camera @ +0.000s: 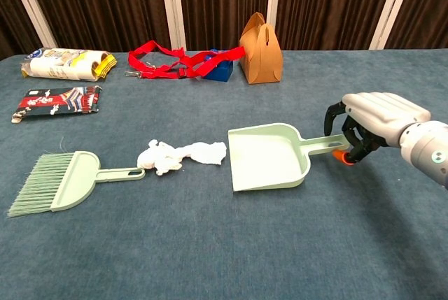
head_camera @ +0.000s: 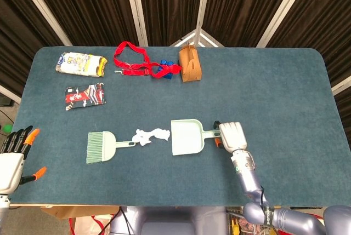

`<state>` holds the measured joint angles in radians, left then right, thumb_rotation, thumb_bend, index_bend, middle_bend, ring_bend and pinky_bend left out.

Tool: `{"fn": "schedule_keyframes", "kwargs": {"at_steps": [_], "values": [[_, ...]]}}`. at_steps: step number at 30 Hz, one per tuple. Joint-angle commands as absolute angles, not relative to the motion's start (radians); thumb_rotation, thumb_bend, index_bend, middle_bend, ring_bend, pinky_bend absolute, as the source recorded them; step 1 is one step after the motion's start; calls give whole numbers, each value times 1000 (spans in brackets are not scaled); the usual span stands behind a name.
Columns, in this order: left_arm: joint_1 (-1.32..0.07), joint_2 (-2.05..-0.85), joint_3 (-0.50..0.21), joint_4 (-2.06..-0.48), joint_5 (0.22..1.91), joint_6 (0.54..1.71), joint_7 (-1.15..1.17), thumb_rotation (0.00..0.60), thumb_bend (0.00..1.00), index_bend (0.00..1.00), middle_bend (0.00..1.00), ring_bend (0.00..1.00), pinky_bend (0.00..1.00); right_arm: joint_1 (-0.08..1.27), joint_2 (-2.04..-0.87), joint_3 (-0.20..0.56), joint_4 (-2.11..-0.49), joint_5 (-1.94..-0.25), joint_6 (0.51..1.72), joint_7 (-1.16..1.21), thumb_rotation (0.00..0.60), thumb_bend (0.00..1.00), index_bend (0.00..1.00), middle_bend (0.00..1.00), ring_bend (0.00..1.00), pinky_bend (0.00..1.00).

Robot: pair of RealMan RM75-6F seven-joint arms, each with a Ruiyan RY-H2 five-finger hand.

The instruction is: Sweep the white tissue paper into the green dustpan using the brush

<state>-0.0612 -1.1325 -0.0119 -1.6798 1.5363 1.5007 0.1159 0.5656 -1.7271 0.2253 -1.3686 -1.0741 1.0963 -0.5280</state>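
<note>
The pale green dustpan point(head_camera: 186, 136) point(camera: 269, 156) lies at the table's middle, its handle pointing right. White tissue paper point(head_camera: 149, 135) point(camera: 182, 154) lies crumpled just left of the pan's open mouth. Left of the tissue rests the pale green brush point(head_camera: 101, 146) point(camera: 59, 181), bristles to the left, handle tip touching the tissue. My right hand point(head_camera: 232, 135) point(camera: 374, 115) arches over the end of the dustpan handle, fingers curled down on either side of it, without a plain grip. My left hand point(head_camera: 13, 158) hovers off the table's left front corner, fingers spread and holding nothing.
Along the far side stand a brown paper bag point(head_camera: 190, 64) point(camera: 260, 50), a red strap point(head_camera: 131, 59) point(camera: 168, 62) with a blue object, a yellow-white packet point(head_camera: 81, 64) point(camera: 66, 63) and a red-black packet point(head_camera: 85, 96) point(camera: 54, 100). The blue table point(head_camera: 274, 92) spreads wide to the right.
</note>
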Motion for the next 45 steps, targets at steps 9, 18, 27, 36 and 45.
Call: {"fn": "schedule_keyframes", "kwargs": {"at_steps": [9, 18, 27, 36, 45], "values": [[-69, -1125, -9, -1707, 1527, 1480, 136, 600, 0, 0, 0, 0, 31, 587, -1722, 223, -1357, -1090, 1099, -527, 600, 442, 580, 804, 781, 802], [-142, -1102, -54, -1816, 1459, 1387, 292, 600, 81, 16, 6, 41, 126, 567, -1656, 184, -1427, -1136, 1125, -532, 600, 445, 593, 804, 781, 802], [-289, -1230, -153, -1817, 1286, 1271, 588, 600, 212, 270, 431, 499, 532, 570, -1638, 178, -1457, -1138, 1128, -543, 600, 447, 593, 804, 781, 802], [-432, -1439, -197, -1726, 1101, 1189, 795, 600, 330, 396, 847, 880, 906, 569, -1629, 169, -1463, -1133, 1131, -551, 600, 447, 593, 804, 781, 802], [-526, -1601, -229, -1702, 906, 1206, 928, 600, 348, 459, 997, 1000, 1000, 572, -1627, 168, -1455, -1131, 1133, -554, 600, 449, 593, 804, 781, 802]]}}
